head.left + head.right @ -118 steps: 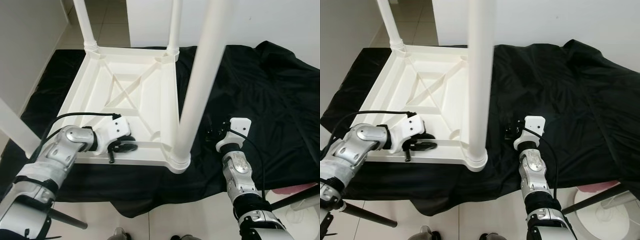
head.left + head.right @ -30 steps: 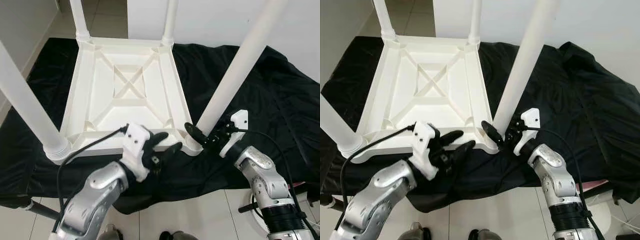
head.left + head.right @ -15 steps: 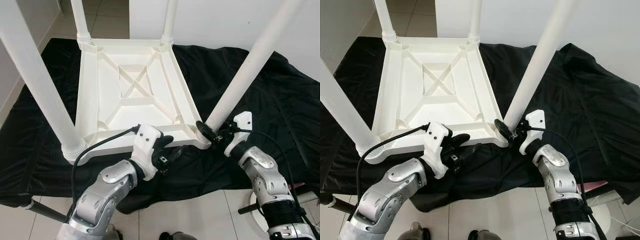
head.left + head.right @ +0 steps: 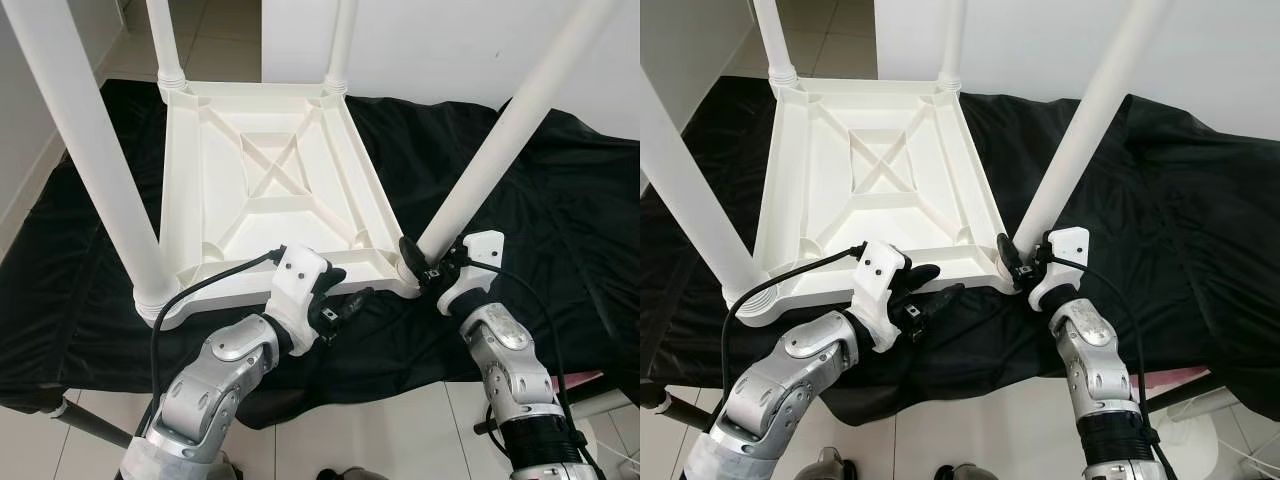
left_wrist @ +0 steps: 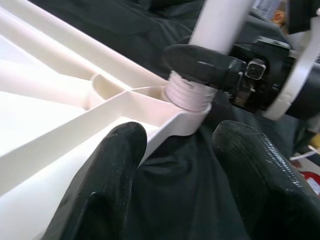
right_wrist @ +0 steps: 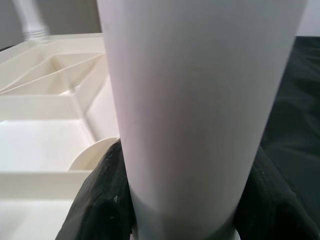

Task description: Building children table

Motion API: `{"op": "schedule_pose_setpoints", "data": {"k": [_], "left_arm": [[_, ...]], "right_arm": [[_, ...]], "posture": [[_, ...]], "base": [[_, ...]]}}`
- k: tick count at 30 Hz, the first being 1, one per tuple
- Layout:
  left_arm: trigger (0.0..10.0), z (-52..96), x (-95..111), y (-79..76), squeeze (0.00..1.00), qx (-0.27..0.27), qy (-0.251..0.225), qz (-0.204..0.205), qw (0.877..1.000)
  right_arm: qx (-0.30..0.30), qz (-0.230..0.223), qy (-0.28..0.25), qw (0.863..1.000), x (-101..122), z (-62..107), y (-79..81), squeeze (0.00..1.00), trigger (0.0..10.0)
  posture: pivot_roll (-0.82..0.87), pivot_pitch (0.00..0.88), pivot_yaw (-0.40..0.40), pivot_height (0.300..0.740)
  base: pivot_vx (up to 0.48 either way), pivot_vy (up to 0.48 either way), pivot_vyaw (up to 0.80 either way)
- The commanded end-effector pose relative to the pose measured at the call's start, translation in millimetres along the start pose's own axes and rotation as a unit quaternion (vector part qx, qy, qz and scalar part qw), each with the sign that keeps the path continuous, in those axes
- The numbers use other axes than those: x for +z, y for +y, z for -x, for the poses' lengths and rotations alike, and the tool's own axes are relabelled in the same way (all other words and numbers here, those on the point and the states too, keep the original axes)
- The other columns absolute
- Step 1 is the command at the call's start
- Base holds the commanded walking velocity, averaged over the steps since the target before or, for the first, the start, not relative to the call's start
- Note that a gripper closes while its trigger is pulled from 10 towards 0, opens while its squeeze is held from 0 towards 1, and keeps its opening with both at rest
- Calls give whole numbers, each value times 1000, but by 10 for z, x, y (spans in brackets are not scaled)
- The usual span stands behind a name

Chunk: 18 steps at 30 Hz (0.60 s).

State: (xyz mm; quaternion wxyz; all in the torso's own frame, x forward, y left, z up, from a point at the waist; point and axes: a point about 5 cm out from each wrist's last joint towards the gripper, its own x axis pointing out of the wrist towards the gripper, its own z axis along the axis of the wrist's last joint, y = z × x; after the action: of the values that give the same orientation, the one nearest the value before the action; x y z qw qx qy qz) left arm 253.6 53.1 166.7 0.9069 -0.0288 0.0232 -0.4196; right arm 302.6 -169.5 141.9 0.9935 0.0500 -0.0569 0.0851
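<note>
White table (image 4: 270,180) upside down | right end effector (image 4: 418,268) clamps leg (image 4: 490,160) | left end effector (image 4: 345,303) wide at rim

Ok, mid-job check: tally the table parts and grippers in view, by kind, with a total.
White table legs standing in the corners: 4, e.g. near-right leg
White tabletop, upside down: 1
Robot grippers: 2, left gripper, right gripper
Total: 7
</note>
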Motion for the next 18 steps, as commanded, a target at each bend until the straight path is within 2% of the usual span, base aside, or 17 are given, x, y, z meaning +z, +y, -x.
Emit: {"op": "schedule_pose_setpoints", "data": {"k": [1,6,9,12,14,18], "left_arm": [[10000,-24,-30,7,0,10,7,-9,1000],[10000,-61,-22,72,0,37,-5,-16,999],[10000,-78,6,123,0,62,-19,-8,998],[10000,-73,15,124,0,66,-26,-4,997],[10000,-69,19,119,0,64,-28,-5,998],[10000,-75,25,90,0,56,-29,-33,997]], "right_arm": [[-93,-23,47,994,-185,115,-182,0,10000],[-198,-10,39,979,-246,230,-43,0,10000],[-229,-13,45,972,-286,308,56,0,10000],[-205,-16,44,978,-277,301,154,0,10000],[-204,-13,41,978,-263,301,158,0,10000],[-188,27,4,982,-122,258,134,0,10000]], "posture": [[8,107,-102,740],[4,114,-93,740],[7,115,-88,740],[2,117,-78,740],[2,117,-78,740],[7,125,-73,740]], "base": [[0,0,0],[0,0,0],[0,0,0],[0,0,0],[0,0,0],[0,0,0]]}}
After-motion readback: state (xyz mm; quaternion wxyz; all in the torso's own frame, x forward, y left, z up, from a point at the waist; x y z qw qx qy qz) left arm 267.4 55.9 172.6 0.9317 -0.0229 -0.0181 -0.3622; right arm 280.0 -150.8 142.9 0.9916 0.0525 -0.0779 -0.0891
